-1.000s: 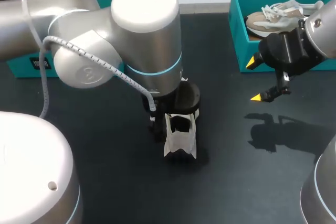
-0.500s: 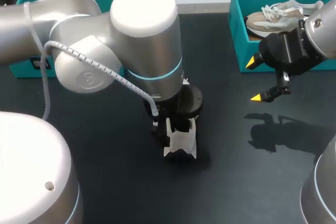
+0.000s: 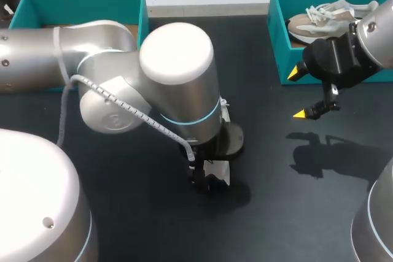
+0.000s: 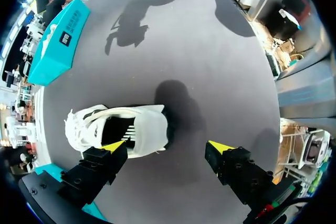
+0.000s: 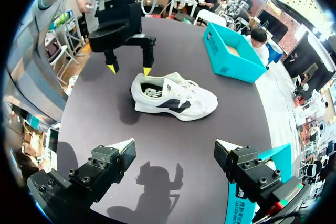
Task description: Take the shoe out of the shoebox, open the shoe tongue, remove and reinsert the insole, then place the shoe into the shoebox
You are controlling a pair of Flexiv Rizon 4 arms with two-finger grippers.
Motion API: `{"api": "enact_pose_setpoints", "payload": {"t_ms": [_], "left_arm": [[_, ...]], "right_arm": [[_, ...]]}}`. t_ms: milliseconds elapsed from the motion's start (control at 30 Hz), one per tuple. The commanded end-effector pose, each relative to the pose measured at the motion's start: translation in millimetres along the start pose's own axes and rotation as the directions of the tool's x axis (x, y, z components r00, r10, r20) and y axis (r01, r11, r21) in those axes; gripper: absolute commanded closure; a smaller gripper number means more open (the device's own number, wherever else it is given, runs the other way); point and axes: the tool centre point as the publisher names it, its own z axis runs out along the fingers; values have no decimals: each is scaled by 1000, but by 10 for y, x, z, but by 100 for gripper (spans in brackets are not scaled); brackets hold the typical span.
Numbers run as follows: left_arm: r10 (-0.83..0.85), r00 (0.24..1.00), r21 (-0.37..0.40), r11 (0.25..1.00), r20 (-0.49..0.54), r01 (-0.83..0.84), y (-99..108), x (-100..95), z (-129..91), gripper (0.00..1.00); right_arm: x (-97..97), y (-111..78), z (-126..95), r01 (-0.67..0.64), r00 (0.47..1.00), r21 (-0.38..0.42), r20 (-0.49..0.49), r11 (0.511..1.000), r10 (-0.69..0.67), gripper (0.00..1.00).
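The left tool point(image 4: 167, 147) hangs wide open right over the white shoe point(image 4: 121, 127), its yellow tips pointing down. One of its fingers point(image 4: 112, 146) sits over the shoe's side, next to the foot opening, and I cannot tell whether it touches. The other finger is off past the heel, over bare tabletop point(image 4: 210, 77), so nothing is gripped. The shoe's heel end lies between the two fingers and its laced front reaches out beyond them. Seen from above, the left arm point(image 3: 178, 90) covers most of the shoe, and only a white slice shows under the wrist.

The shoe stands upright on its sole on the dark tabletop, outside both boxes. It is white with a dark marking on its side, and it is laced.

The right tool point(image 3: 299, 93) is well apart from the shoe, on the robot's right side of it. It is held above the tabletop with its fingers spread and nothing between them, and its shadow lies on the tabletop under it.

Farther from the shoe on that same side, just behind the right tool, stands an open teal shoebox point(image 3: 279, 41) with a beige shoe point(image 3: 319, 24) lying in it. A second teal shoebox point(image 3: 80, 1), also open, stands well away from the white shoe on the opposite side, beyond the left arm.
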Motion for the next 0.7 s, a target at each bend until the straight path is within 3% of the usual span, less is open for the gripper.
{"api": "enact_pose_setpoints", "payload": {"t_ms": [33, 700], "left_arm": [[-10, 1000, -3, 1000, -9, 10, -22, -8, 226, 0], [-19, 999, -6, 1000, -30, 19, -82, -217, 456, 0]], "right_arm": [[0, 4, 13, -1, 1000, 3, 0, 1000, 1, 0], [0, 4, 13, -1, 1000, 3, 0, 1000, 1, 0]]}}
